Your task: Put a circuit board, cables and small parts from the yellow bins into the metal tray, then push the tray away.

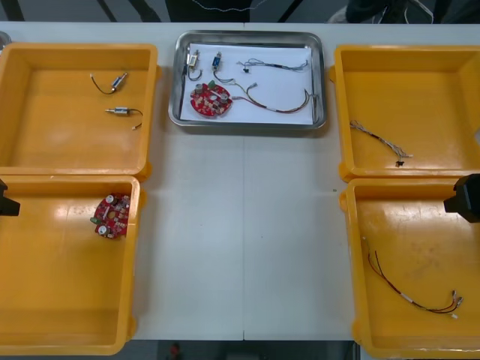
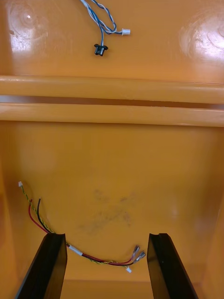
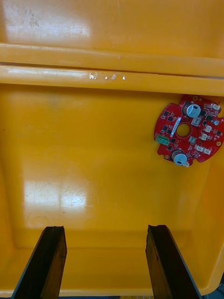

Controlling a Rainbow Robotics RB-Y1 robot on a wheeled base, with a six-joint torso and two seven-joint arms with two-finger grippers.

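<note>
Nothing written can be read in any view; the red circuit board (image 3: pixel 189 131) lying in a yellow bin (image 3: pixel 93 187) bears printing too small to make out. Small white specks (image 3: pixel 107 76) on that bin's rim spell no legible word or number.

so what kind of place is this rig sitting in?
Looks like an electronics kitting bench, probably a lab or test cell: yellow bins of loose stock at each side of a light table, a metal tray holding a red circuit board, cables and small metal parts.
</note>
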